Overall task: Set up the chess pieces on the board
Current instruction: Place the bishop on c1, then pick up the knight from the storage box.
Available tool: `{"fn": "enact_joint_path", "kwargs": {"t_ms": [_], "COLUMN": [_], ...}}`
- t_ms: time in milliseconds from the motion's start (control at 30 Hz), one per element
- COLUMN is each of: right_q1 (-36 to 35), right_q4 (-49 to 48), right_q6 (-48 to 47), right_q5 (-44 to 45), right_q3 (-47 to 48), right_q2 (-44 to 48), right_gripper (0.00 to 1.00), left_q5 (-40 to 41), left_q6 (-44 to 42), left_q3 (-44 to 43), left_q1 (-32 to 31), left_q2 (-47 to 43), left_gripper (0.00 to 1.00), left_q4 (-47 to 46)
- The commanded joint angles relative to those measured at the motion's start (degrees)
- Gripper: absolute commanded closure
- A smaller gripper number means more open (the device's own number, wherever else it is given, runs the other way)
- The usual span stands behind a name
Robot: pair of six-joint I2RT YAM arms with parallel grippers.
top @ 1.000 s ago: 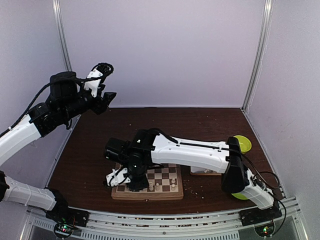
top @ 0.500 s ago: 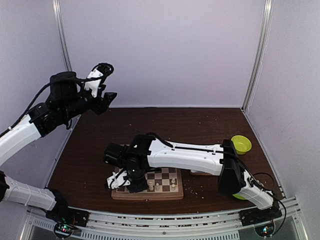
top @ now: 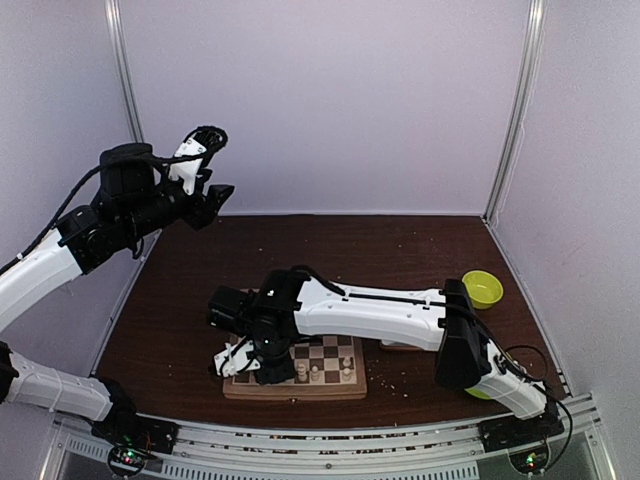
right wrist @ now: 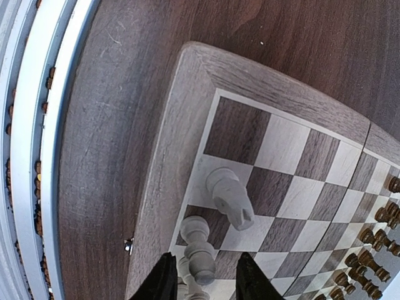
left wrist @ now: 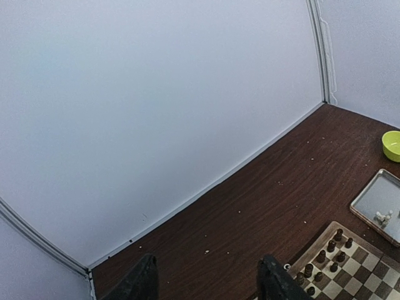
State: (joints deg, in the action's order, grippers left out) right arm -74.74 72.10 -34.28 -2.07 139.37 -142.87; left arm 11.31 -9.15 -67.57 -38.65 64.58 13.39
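Jaws of the right gripper (right wrist: pixel 204 269) stand partly apart astride a white piece (right wrist: pixel 199 247) upright on an edge square of the board (right wrist: pixel 164 187), bottom centre, apparently to leave it standing; the left gripper (left wrist: pixel 206 281), parked high, gapes empty.

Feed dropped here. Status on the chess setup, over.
Left gripper open, raised high. Right gripper open around a white piece on the board. Nothing blocking.
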Motion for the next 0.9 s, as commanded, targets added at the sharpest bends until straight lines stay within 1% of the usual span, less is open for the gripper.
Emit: {"fn": "enact_joint_path", "kwargs": {"t_ms": [0,100,167,267,367,467,567,633,700,800,867], "right_q1": [0.2,0.3,0.4,1.8,4.9,10.2,17.4,23.0,27.8,34.1,37.3], "right_q4": [-0.4,0.7,1.0,-2.4,-4.2,-6.4,-10.5,-11.8,-12.7,-15.2,-15.8], "right_q6": [0.4,0.7,0.8,0.8,1.2,1.4,2.5,3.3,4.7,6.0,5.8], "right_q5": [1.0,-0.1,-1.1,-2.6,-6.0,-9.1,-10.5,-9.7,-9.6,-8.4,-6.8], "right_q3": [0.8,0.2,-3.1,-13.3,-23.0,-34.2,-46.2,-53.0,-57.7,-64.2,-67.0], "right_q2": [2.8,6.5,11.2,20.5,30.0,37.8,44.4,47.1,49.5,53.2,53.8], "right_gripper": [0.67,0.66,0.66,0.65,0.64,0.64,0.64,0.67,0.70,0.70,0.70], "left_q5": [-0.9,-0.6,0.1,1.2,1.9,1.2,-1.0,-1.6,-2.8,-4.6,-5.3], "left_q6": [-0.4,-0.4,-0.5,-0.6,-0.7,-0.6,-0.4,-0.2,-0.2,0.1,0.5], "left_q3": [0.1,0.2,0.4,0.6,0.7,0.4,-0.6,-1.2,-1.9,-2.8,-2.8], "left_q1": [0.4,0.3,0.3,0.4,0.4,0.4,0.3,0.3,0.3,0.3,0.3], "left_q2": [-0.2,-0.1,0.0,0.7,1.4,2.7,4.5,6.1,7.7,9.3,9.7], "left_gripper": [0.45,0.45,0.45,0.45,0.45,0.45,0.45,0.46,0.46,0.46,0.46], "left_q4": [-2.2,-2.2,-2.4,-2.6,-2.7,-2.1,-0.7,0.0,1.0,1.9,1.9]}}
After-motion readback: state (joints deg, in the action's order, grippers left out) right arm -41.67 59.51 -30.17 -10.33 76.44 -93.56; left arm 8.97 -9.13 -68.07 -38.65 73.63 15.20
